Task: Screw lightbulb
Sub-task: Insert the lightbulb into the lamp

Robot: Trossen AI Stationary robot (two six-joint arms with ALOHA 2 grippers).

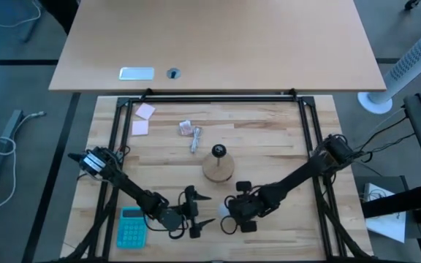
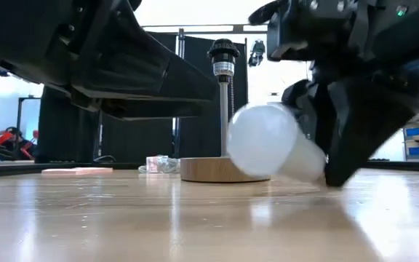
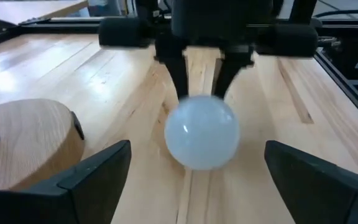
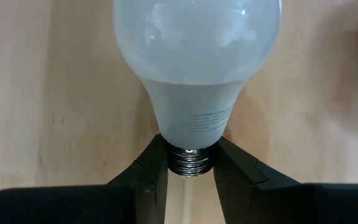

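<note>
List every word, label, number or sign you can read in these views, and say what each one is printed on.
Nothing can be read for certain.
Lightbulb, neck held in the right claw: two lines of small grey print, too small to read.
Turquoise calculator: keys show, no figures legible.
Pink sticky notes: no writing visible.
Wooden disc and socket: no marking visible.
</note>
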